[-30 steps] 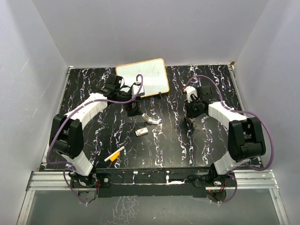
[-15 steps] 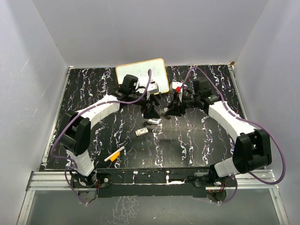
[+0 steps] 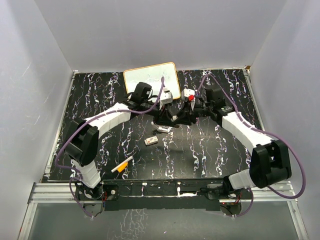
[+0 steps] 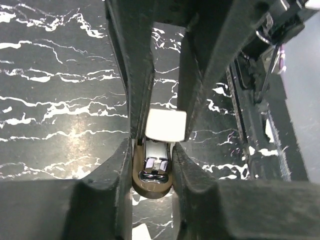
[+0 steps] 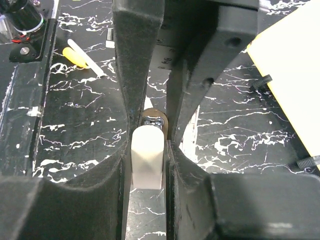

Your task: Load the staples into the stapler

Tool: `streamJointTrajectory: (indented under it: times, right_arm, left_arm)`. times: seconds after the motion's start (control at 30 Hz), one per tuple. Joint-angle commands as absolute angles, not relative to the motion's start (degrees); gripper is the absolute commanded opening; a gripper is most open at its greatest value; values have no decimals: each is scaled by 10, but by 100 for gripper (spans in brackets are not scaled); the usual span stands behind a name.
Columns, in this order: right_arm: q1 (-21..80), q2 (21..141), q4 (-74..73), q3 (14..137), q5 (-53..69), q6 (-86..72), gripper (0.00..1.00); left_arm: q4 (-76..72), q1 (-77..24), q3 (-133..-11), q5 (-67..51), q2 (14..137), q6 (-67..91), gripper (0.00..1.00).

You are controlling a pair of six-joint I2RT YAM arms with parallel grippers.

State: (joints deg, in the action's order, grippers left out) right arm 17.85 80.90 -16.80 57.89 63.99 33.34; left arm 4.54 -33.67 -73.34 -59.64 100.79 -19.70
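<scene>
1. Jaws on both arms are narrow and clamped on the stapler (image 4: 159, 172). The left jaws pinch its sides from one end and the right jaws from the other. They meet at mid-tabletop, just on the near side of the whiteboard (image 3: 152, 82).
2. Staples (image 3: 151, 141) lie flat on the tabletop (image 3: 215, 150), near and slightly left of the meeting jaws, apart from them and untouched. The pack's long axis runs roughly left to right, a little tilted.
3. A small pale item (image 3: 162, 130) sits between the pack and the jaws; what it is cannot be told.
4. The left arm (image 3: 107, 116) looks a shade nearer the pack than the right arm (image 3: 240, 125). With both jaws occupied, one would probably have to let go of the stapler and come nearward to fetch the pack.
5. Only the top view shows the staples, and there the stapler is mostly hidden among the jaws. The wrist views show the grip:
   - The left wrist view shows a white end piece over a brown body with metal inside.
   - The right wrist view shows a cream bar between the pads, plus the marker (image 5: 80, 52).
</scene>
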Motion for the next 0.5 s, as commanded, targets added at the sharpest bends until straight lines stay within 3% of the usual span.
streamJointTrajectory:
  times: [0.0,0.17,0.47]
  right_arm:
    - [146,761,-83,544,666,278,8]
    - [83,742,-50,484,675,262,14]
    - [75,740,-95,447,638,333,34]
  left_arm:
    - [40,-321,-725,-626,982,-226,0]
    - [-81,-272,-678,-673,950,-141,0]
    - [-71,-265,-691,-685,946,-150,0]
